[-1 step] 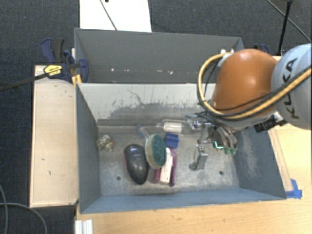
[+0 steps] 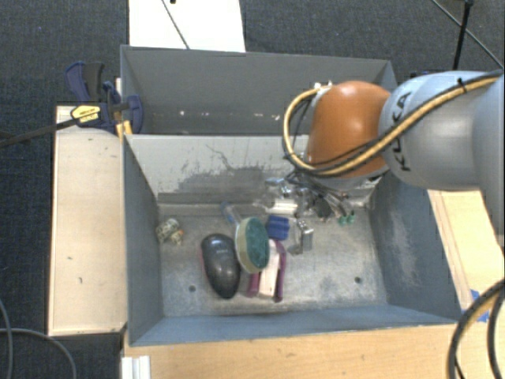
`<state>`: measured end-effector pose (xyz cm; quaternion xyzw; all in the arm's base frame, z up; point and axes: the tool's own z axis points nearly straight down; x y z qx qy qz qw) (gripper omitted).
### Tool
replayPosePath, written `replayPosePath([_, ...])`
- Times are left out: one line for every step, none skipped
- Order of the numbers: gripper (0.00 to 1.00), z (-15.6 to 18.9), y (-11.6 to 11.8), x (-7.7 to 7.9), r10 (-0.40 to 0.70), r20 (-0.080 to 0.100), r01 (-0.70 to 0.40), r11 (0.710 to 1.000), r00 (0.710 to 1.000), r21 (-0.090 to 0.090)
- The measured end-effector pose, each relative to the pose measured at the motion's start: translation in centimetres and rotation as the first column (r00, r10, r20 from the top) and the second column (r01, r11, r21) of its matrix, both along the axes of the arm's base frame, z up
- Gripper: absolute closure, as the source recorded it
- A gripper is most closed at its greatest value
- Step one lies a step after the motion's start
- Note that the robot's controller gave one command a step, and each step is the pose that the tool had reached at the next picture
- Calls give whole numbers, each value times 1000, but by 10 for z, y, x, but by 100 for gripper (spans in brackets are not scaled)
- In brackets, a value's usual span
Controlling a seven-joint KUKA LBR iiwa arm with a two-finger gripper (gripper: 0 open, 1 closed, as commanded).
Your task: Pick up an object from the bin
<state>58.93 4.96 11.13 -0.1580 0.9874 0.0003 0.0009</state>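
The gripper point(image 2: 300, 229) hangs over the bin's middle; the small blue block point(image 2: 276, 227) lies just beside it, toward the view's left; whether it is open or closed I cannot tell

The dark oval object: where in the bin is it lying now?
In the camera view the dark oval object lies on the floor of the bin, left of centre, directly left of the round green disc.

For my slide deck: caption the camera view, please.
Pincer down in the grey bin, beside a blue block, green disc and dark oval lump.
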Motion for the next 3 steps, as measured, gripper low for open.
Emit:
replayPosePath([0, -35, 2, 2, -106, 25, 106, 994, 994, 7])
replayPosePath([100, -35, 2, 0, -108, 15, 108, 994, 994, 5])
replayPosePath([100, 100, -12, -4, 396, 7, -396, 918, 918, -3])
